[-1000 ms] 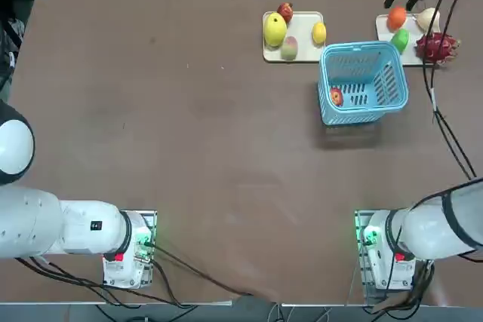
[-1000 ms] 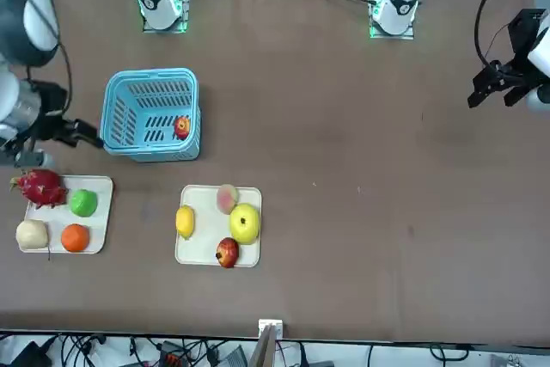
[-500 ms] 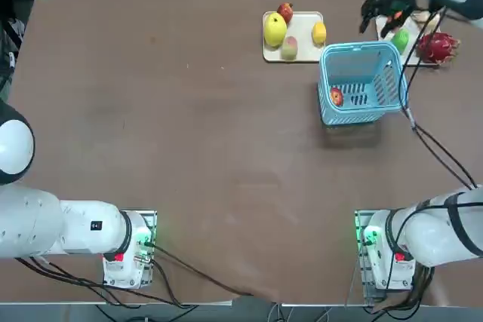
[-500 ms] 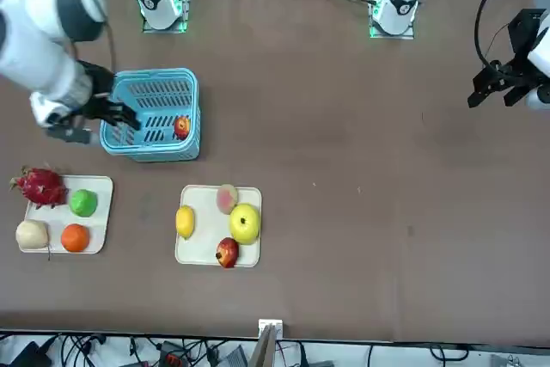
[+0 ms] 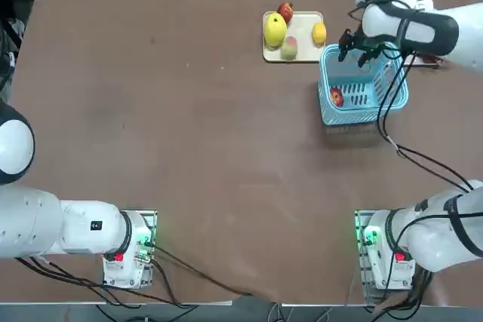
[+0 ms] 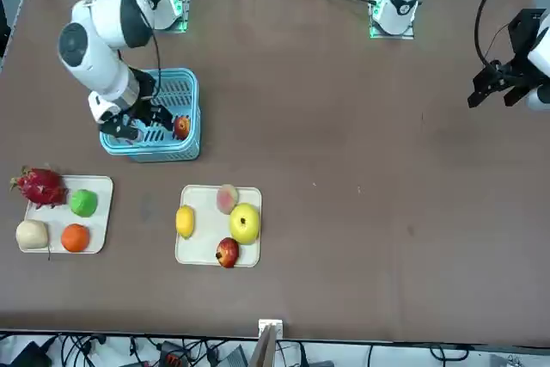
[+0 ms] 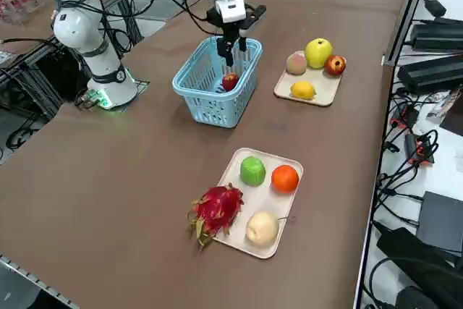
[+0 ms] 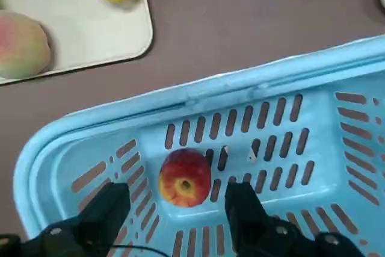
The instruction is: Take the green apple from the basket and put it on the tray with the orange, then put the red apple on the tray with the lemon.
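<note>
The right gripper (image 8: 179,195) is positioned over the basket (image 7: 205,103), pointing down, with its jaws set wide. In the wrist view, the red apple (image 8: 184,177) appears between the lines of the two fingers, beyond their tips. The apple rests on the basket floor, near the left wall and toward the near left corner; its red skin carries a yellowish patch. The basket stands on the table (image 5: 204,148), in the right part of the surface, nearer the far edge than the near edge. The tray with the orange (image 7: 235,235) lies toward the far right corner of the table. On this tray, the green apple (image 7: 252,171) occupies the near left corner, the orange (image 7: 285,179) the far left corner, the pale cream fruit (image 7: 262,228) the far right corner, and the dragon fruit (image 7: 218,209) the near right corner, projecting past the rim. The tray with the lemon (image 5: 305,20) lies near the far edge of the table. It carries the lemon (image 5: 319,33) at its right edge, a darker red apple (image 5: 285,11) at its far edge, a yellow-green apple (image 5: 275,29) at its left edge and a peach-like fruit (image 5: 289,48) at its near edge.
</note>
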`<state>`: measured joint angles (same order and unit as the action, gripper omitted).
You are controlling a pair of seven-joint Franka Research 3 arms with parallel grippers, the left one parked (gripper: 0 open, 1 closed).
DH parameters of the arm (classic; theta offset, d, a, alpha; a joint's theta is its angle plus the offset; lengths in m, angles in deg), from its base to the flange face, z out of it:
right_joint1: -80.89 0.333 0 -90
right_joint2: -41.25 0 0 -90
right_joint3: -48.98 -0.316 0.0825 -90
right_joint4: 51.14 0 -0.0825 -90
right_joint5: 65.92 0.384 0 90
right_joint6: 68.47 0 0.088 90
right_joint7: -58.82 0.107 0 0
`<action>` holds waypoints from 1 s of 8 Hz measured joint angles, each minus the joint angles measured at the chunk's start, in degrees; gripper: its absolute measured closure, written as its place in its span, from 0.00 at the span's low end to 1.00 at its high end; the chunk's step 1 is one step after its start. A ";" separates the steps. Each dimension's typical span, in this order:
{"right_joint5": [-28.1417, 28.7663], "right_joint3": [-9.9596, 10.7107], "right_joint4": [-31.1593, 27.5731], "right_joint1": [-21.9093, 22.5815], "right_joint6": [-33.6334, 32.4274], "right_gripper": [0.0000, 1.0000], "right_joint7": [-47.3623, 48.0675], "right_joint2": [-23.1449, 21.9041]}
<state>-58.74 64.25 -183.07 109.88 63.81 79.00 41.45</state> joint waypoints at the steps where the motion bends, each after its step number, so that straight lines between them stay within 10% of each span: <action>1: 0.00 -0.01 -2.12 0.54 3.26 0.02 0.49 0.07; 8: 0.00 -0.01 -8.33 4.39 15.70 0.02 5.37 5.37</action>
<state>-58.74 64.24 -191.39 114.27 79.52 84.36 46.82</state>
